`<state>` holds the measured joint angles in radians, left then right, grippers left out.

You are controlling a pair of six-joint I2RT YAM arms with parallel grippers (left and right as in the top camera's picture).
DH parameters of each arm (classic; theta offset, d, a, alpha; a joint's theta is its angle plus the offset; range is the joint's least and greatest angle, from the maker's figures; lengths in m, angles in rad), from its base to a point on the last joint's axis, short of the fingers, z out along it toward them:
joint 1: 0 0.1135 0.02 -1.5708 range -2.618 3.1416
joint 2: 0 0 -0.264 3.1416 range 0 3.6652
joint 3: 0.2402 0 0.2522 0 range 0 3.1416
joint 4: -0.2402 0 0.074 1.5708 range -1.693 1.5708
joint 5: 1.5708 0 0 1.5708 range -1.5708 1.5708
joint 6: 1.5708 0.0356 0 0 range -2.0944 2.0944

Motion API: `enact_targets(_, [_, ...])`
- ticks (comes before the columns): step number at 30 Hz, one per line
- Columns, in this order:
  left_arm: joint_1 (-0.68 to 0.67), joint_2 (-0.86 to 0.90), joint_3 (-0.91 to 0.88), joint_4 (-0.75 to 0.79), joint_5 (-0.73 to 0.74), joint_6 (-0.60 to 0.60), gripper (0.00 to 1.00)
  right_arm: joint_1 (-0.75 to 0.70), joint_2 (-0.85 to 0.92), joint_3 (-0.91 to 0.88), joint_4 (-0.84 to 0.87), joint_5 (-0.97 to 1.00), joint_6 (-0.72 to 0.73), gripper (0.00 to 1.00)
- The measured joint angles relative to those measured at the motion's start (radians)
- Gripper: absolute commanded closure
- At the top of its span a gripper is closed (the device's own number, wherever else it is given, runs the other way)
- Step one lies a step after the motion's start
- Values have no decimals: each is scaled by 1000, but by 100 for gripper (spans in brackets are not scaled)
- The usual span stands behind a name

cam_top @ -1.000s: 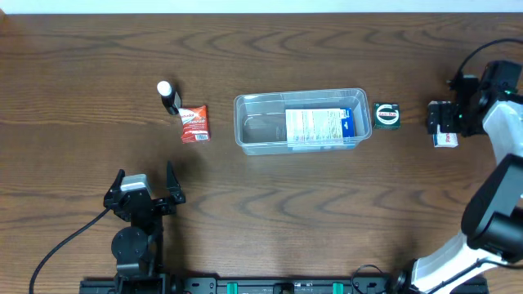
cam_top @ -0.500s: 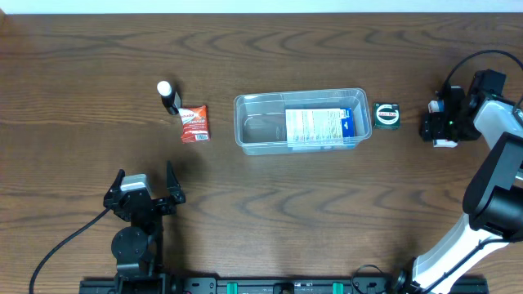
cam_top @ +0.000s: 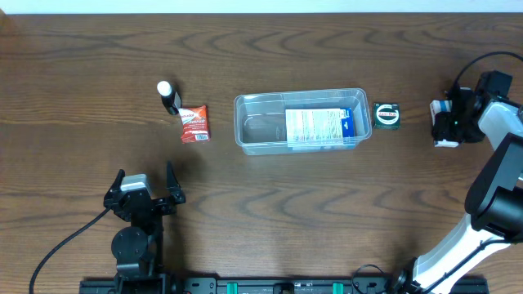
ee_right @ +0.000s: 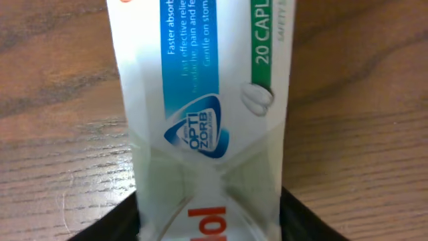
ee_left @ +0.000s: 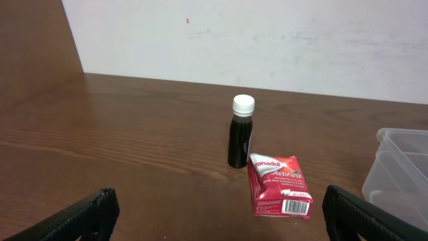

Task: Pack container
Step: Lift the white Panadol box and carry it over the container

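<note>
Currently: right gripper (cam_top: 448,124), by the right edge of the tabletop, has lowered and straddles a white capsule carton (ee_right: 200,100) lying flat; whether pinched, cannot tell. Carton not lifted, so packing waits. Container (cam_top: 253,100), mid-tabletop toward the far edge, unchanged, one box (cam_top: 315,125) inside. Left gripper (cam_top: 145,175), near edge, spread, idle.

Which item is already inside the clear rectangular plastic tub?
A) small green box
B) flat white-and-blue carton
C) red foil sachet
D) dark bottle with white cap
B: the overhead view shows the flat white-and-blue carton lying in the right half of the clear rectangular plastic tub, while the red foil sachet, the dark bottle with white cap and the small green box sit outside it.
</note>
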<state>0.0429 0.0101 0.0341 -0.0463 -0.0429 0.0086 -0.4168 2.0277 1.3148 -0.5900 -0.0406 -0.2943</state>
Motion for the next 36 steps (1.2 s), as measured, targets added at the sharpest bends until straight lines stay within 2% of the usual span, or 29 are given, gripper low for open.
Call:
enact_targets(9, [0, 0, 0, 0, 0, 0, 2, 0, -1, 6, -5, 3, 44, 58])
enact_targets(13, [0, 0, 0, 0, 0, 0, 2, 0, -16, 33, -73, -26, 73, 65])
enact_targets(15, [0, 0, 0, 0, 0, 0, 2, 0, -45, 59, -116, -53, 82, 71])
enact_targets(21, [0, 0, 0, 0, 2, 0, 2, 33, -241, 214, -233, -151, 81, 69])
enact_targets(28, [0, 0, 0, 0, 3, 0, 2, 255, -438, 305, -322, -246, -61, 66])
enact_targets(36, [0, 0, 0, 0, 3, 0, 2, 619, -441, 305, -363, -230, -272, 63])
